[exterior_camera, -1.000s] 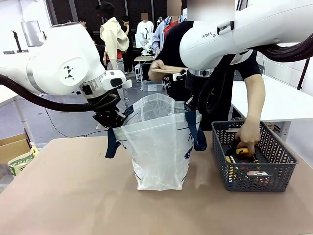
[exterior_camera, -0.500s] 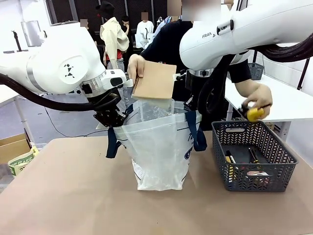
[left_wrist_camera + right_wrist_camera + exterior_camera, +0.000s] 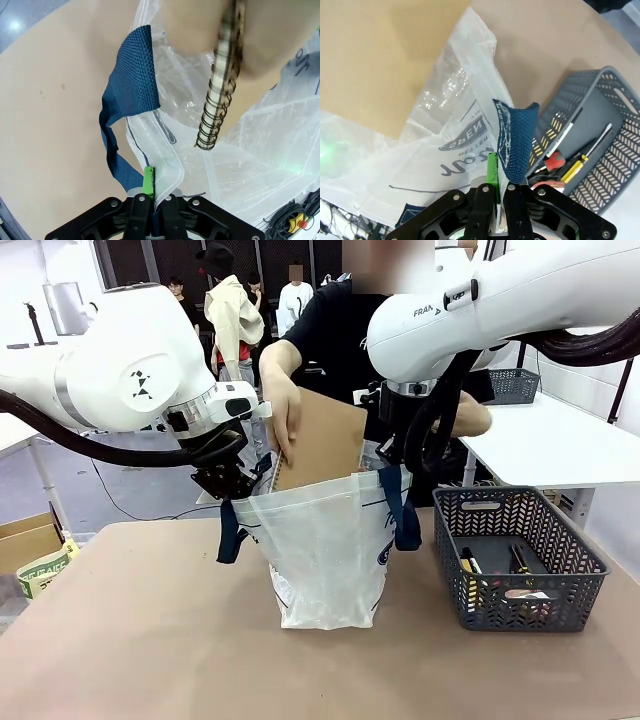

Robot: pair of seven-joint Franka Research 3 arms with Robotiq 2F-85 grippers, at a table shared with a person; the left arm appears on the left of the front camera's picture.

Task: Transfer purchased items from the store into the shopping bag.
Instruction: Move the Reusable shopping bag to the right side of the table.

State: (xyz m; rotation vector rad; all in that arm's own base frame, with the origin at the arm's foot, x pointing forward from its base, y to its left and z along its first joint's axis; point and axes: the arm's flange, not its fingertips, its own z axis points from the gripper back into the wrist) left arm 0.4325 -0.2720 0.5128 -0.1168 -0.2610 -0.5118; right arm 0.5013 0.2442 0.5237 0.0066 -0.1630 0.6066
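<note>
The shopping bag (image 3: 325, 550), translucent white with navy straps, stands upright mid-table with its mouth held open. My left gripper (image 3: 232, 490) is shut on its left rim, seen close up where my gripper (image 3: 152, 192) pinches the plastic beside the strap (image 3: 132, 85). My right gripper (image 3: 395, 455) is shut on the right rim, and in its own view my gripper (image 3: 497, 187) clamps the rim next to the other strap (image 3: 515, 140). A person's hand (image 3: 280, 400) lowers a brown spiral notebook (image 3: 320, 440) into the mouth; its wire binding (image 3: 215, 120) hangs over the opening.
A dark grey mesh basket (image 3: 500, 498) stands right of the bag, holding screwdrivers (image 3: 580, 160) and small packets. The person's other hand (image 3: 470, 418) is up behind my right arm. A cardboard box (image 3: 30, 540) sits off the table's left edge. Bare tabletop lies in front.
The person took a yellow thing out of the basket and raised that hand. The notebook tilted upright and came down into the bag's mouth. Both grippers stayed put.
</note>
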